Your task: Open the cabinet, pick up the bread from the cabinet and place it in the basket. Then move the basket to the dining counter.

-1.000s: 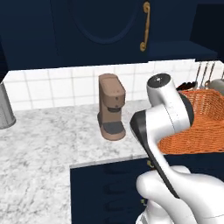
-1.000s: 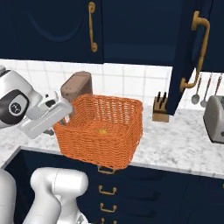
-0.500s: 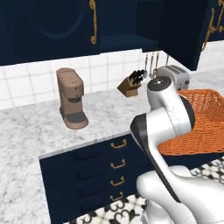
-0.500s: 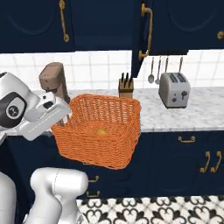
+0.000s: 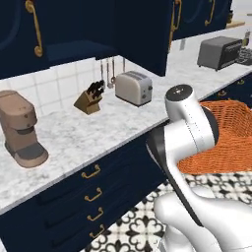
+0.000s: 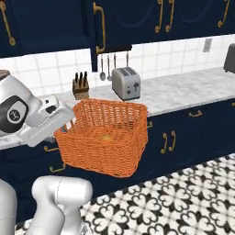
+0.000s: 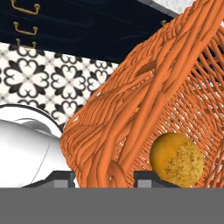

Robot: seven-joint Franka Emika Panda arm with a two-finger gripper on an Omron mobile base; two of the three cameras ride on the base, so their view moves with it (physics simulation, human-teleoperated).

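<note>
The orange wicker basket (image 6: 108, 140) hangs in the air in front of the navy base drawers, above the patterned floor. My gripper (image 6: 68, 125) is shut on its left rim. In the hand view the woven rim (image 7: 127, 118) runs between my two fingertips, with the gripper (image 7: 105, 177) clamped over it. The bread (image 7: 176, 159), a round golden roll, lies inside the basket (image 5: 227, 142) and shows as a yellow spot (image 6: 106, 137) on its bottom. The cabinet (image 5: 142, 34) hangs above the worktop with its door (image 6: 108, 23) swung open. The dining counter is out of view.
On the marble worktop (image 5: 98, 133) stand a brown coffee machine (image 5: 22, 129), a knife block (image 5: 90, 99), a toaster (image 6: 125, 82) and a toaster oven (image 5: 219, 51). Navy drawers (image 5: 93, 194) with brass pulls run below. The black-and-white tiled floor (image 6: 174, 197) lies to the right.
The whole scene has slid left as the base moves and pulls back from the worktop. The basket stays in my grip and now hangs over the floor instead of the counter.
</note>
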